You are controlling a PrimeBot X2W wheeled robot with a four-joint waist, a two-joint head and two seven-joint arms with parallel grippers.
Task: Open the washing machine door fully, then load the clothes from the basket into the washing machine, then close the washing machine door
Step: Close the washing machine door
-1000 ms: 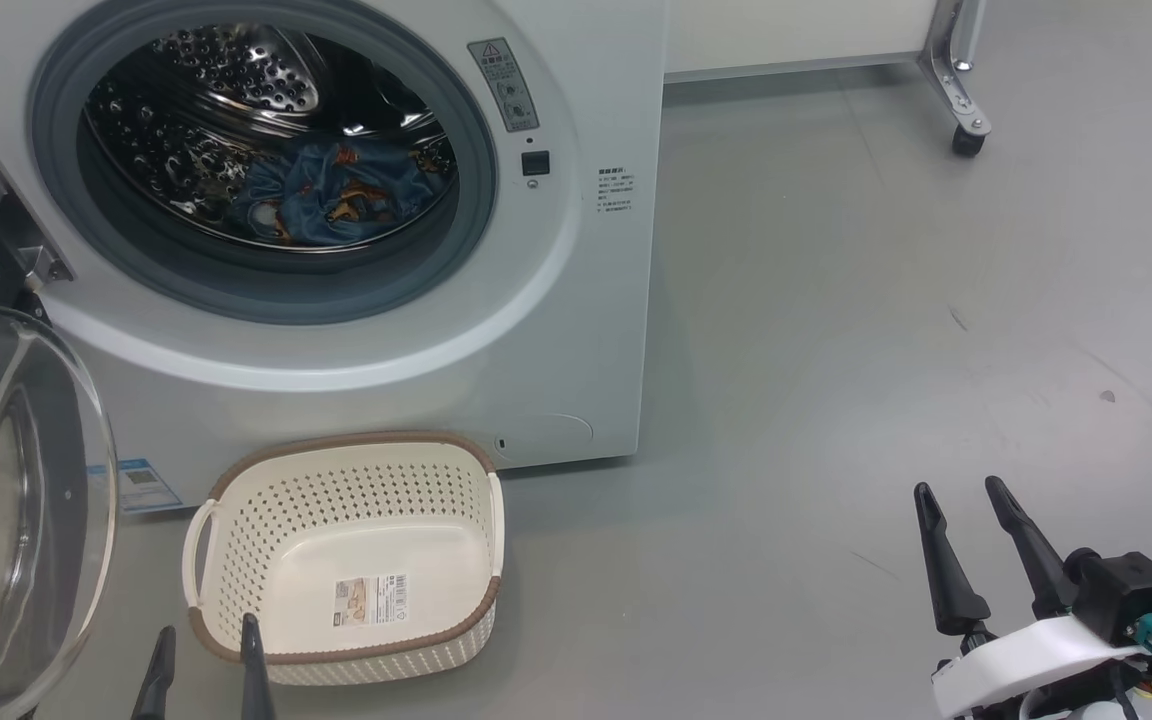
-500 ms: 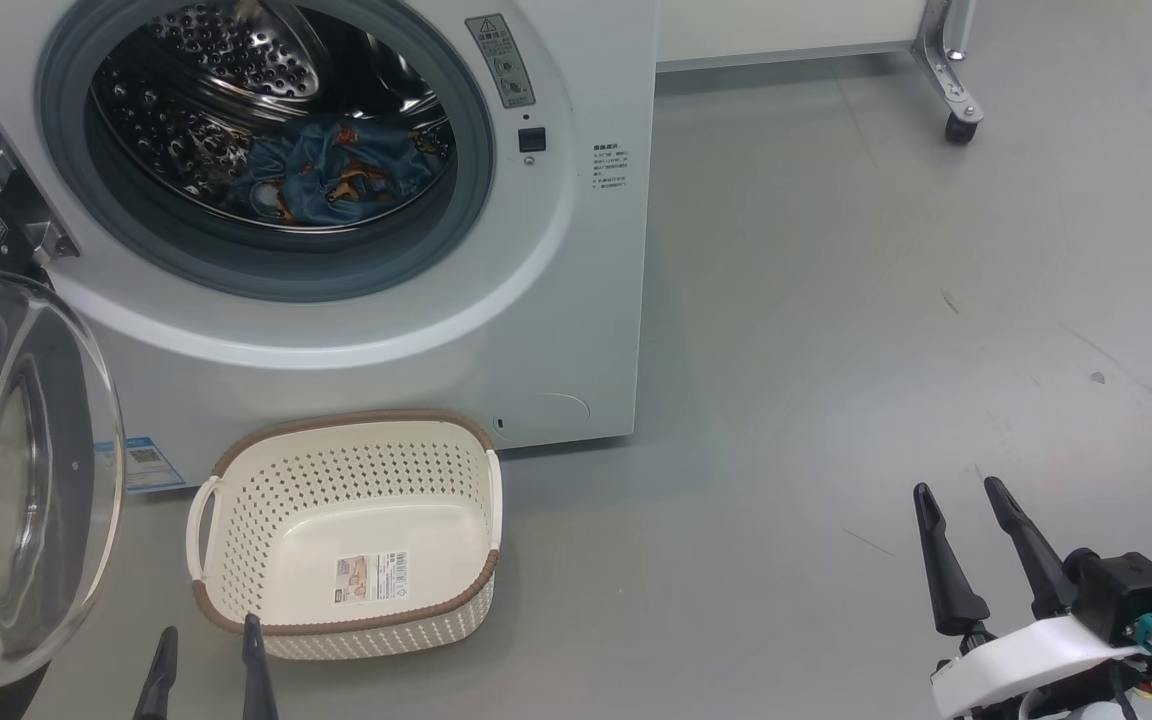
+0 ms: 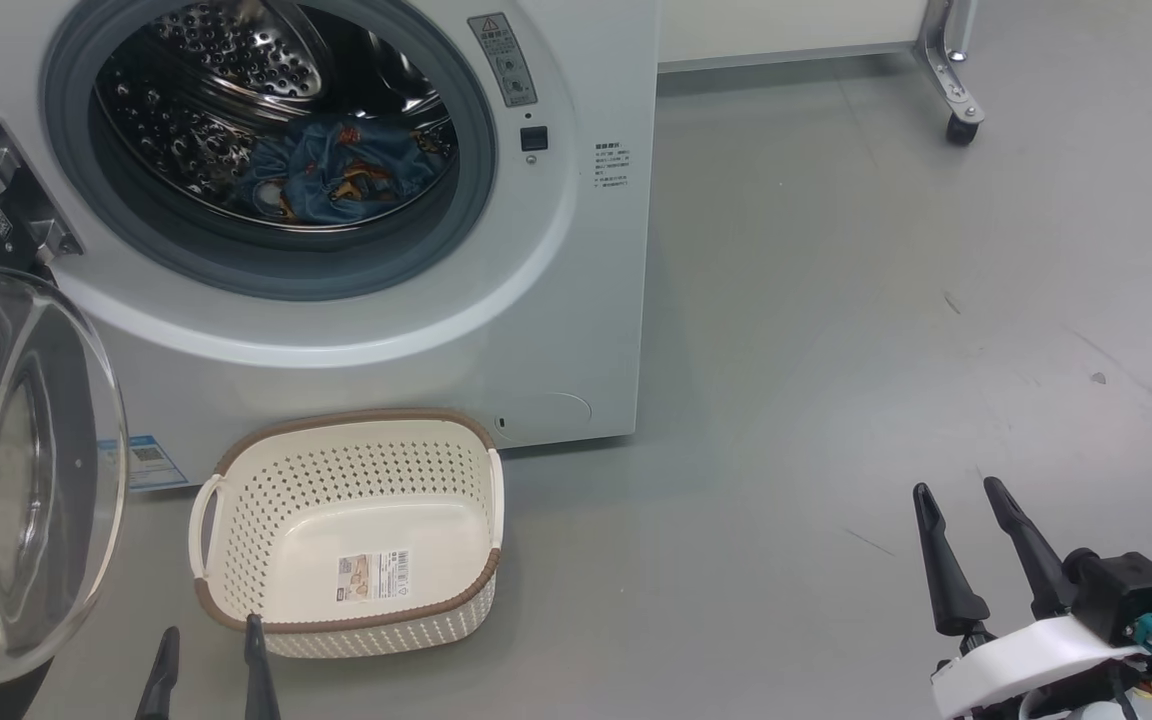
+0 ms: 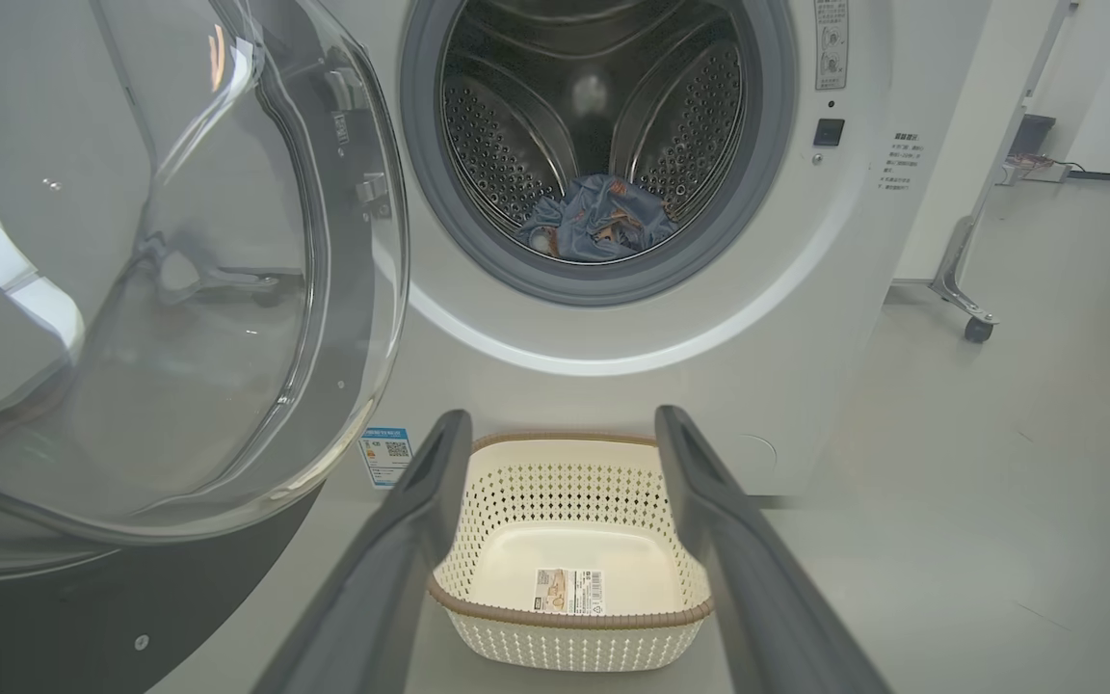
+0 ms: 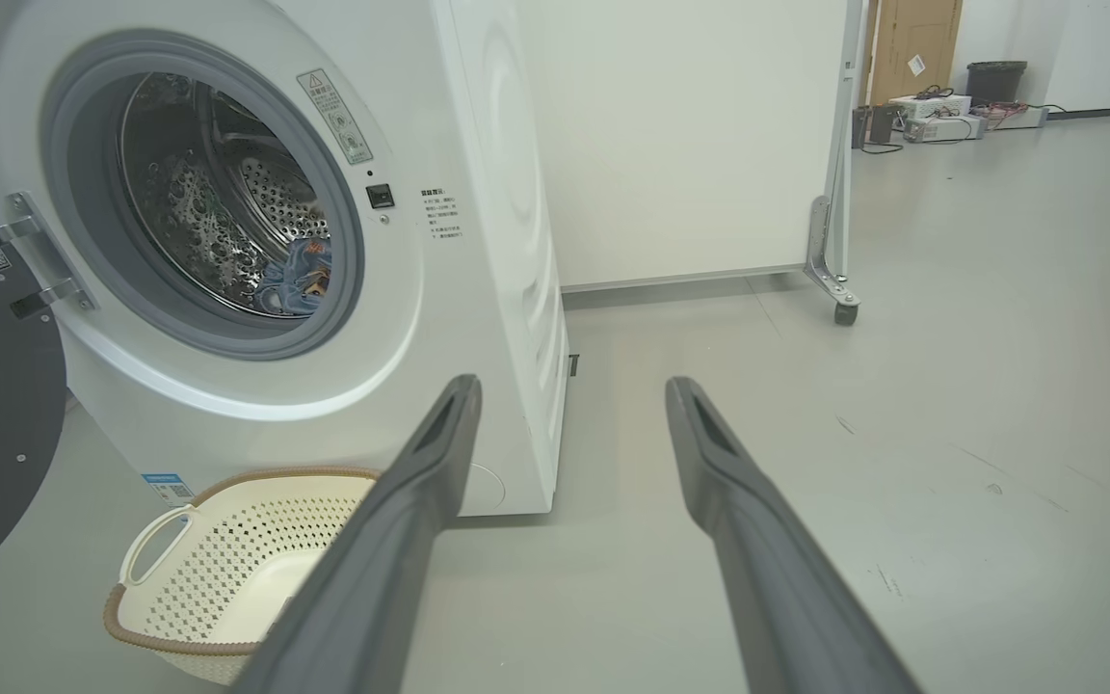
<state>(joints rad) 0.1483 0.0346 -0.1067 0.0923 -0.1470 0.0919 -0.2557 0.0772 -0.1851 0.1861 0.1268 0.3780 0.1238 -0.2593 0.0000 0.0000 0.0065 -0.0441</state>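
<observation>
The white washing machine (image 3: 576, 300) stands with its round door (image 3: 6, 470) swung wide to the left; the clear glass dome (image 4: 150, 270) looms close in the left wrist view. The blue clothes (image 3: 336, 180) with orange figures lie at the bottom of the steel drum (image 4: 598, 217). On the floor before the machine sits the cream basket (image 3: 236, 490), holding only a sticker on its bottom. My left gripper (image 3: 206, 640) is open just in front of the basket (image 4: 565, 482). My right gripper (image 3: 961, 490) is open over bare floor at the lower right, far from the machine (image 5: 478, 241).
A white panel on a wheeled metal leg (image 3: 956, 90) stands behind the machine to the right. Grey floor (image 3: 886, 330) stretches to the right of the washer. Boxes and cables (image 5: 950, 106) lie far back in the room.
The whole head view has shifted slightly upward in the picture, so the camera moved. Both grippers, the basket, the door and the clothes keep their places.
</observation>
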